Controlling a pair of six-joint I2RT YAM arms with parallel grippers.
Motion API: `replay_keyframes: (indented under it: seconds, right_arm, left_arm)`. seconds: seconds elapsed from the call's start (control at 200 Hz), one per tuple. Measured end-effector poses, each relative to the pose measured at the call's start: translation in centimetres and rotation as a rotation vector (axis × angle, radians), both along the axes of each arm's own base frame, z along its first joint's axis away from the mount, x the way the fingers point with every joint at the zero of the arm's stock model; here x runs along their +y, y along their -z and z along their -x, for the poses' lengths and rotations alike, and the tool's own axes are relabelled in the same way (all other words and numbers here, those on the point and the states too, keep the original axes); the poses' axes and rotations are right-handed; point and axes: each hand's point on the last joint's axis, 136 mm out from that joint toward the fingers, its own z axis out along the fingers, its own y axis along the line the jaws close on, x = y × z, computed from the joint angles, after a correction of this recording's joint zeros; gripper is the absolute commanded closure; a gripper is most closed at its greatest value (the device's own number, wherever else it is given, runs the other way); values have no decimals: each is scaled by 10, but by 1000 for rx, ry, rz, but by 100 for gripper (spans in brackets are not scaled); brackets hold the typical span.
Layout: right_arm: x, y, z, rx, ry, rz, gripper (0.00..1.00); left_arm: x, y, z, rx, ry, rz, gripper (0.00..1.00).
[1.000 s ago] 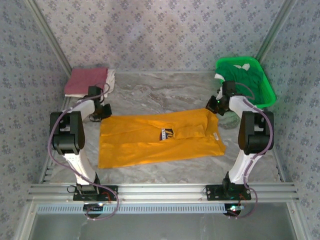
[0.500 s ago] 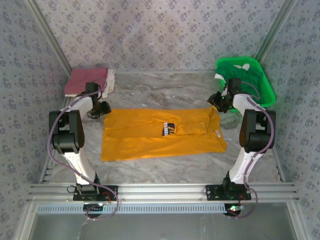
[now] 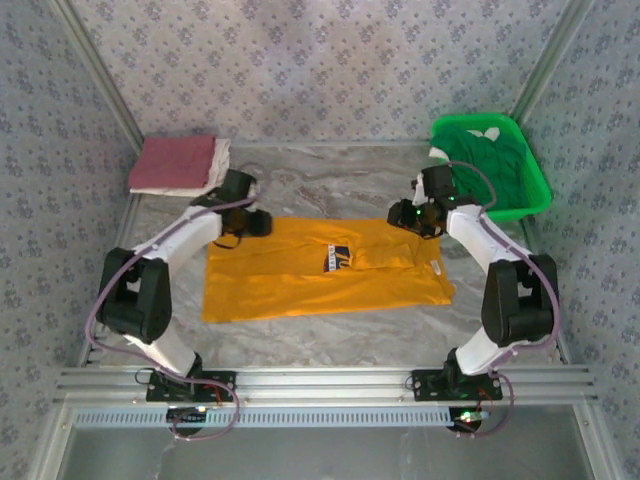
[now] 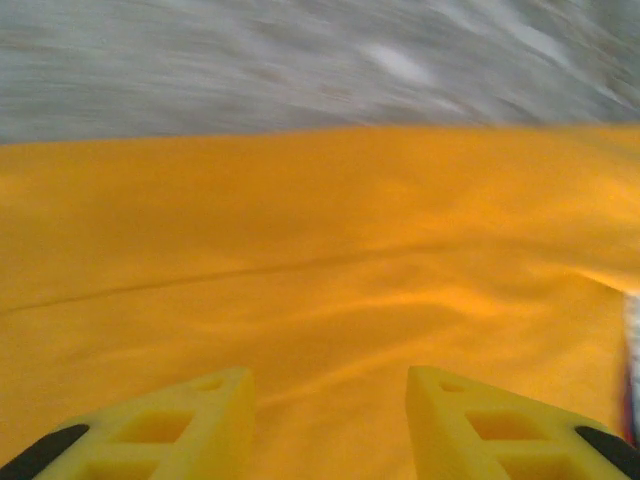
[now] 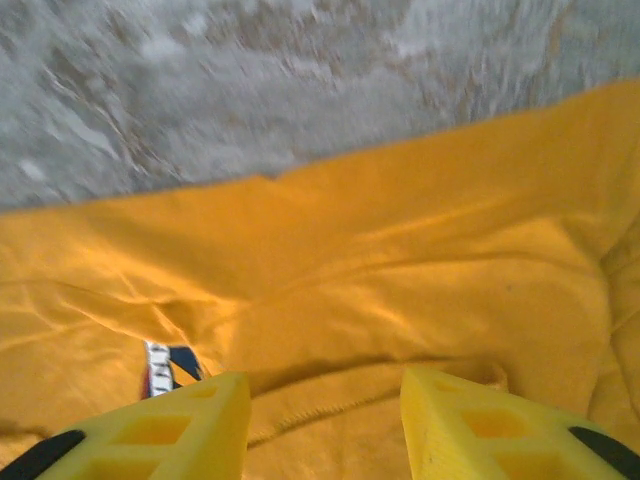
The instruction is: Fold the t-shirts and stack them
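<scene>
Orange shirt (image 3: 325, 270): lies flat as a wide band across the middle of the table (image 3: 330, 180), dark chest print (image 3: 338, 258) facing up just right of its centre, a long crease running along its length.

Left gripper (image 3: 258, 223): hangs over the far left corner of the orange shirt. From its wrist camera (image 4: 328, 400), spread, with the yellow fingers (image 4: 190, 415) apart and nothing but orange cloth showing in the gap between them. Blurred there, so seemingly just above the cloth rather than on it.

Right gripper (image 3: 400, 215): hangs over the far edge of the orange shirt toward its right end. From its wrist camera (image 5: 325, 395), likewise spread, pinching nothing, with wrinkled cloth, a stitched hem and a corner of the chest print (image 5: 165, 368) below.

Red shirt (image 3: 172, 162): lies folded at the far left corner of the table, on top of a white shirt (image 3: 222, 160) that peeks out along its right side. Well apart from the orange shirt.

Green shirt (image 3: 490, 160): sits bunched inside the bright green basket (image 3: 535, 175) at the far right corner, with a bit of white cloth beside it.
</scene>
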Motion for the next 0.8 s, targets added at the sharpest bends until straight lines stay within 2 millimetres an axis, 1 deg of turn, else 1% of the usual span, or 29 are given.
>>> replay_keyframes:
  seconds: [0.06,0.07,0.085,0.105,0.125,0.2,0.265,0.35,0.39,0.445,0.485,0.535,0.645,0.705,0.75,0.8]
  right_arm:
    - [-2,14,5,44,-9,33,49]
    - [-3,16,5,49,-12,38,49]
    - [-4,20,6,62,-11,45,49]
    - [-5,24,8,74,-15,53,49]
    - [-6,30,10,94,-18,63,49]
    - [-10,45,17,152,-23,92,49]
    - [-14,56,23,193,-30,118,52]
    - [-15,62,30,225,-41,131,58]
    - [-15,63,32,231,-46,134,62]
    - [-15,63,32,232,-48,133,76]
    - [-15,64,33,231,-57,136,80]
    - [-16,65,33,236,-52,134,89]
    - [-16,66,35,240,-49,127,93]
    - [-18,68,35,244,-39,120,97]
    - [-21,69,35,249,-29,111,99]
    - [-25,69,34,248,-12,102,100]
  left_arm:
    - [-42,-1,10,-3,117,26,50]
    - [-47,-1,10,-5,127,28,50]
    - [-60,-1,12,-5,165,36,50]
    - [-69,-3,13,-8,186,45,49]
    - [-84,-3,14,-10,225,54,49]
    - [-128,-6,13,-26,324,85,48]
    - [-160,-6,10,-44,393,109,48]
    - [-192,3,14,-40,463,133,48]
    - [-202,11,18,-25,491,140,49]
    - [-212,21,24,-4,518,146,52]
    - [-217,29,29,14,537,148,54]
    - [-222,38,34,37,557,150,57]
    - [-228,50,42,65,584,150,67]
    - [-230,51,44,68,590,152,76]
    - [-231,50,44,67,592,156,84]
    - [-232,50,45,71,589,162,90]
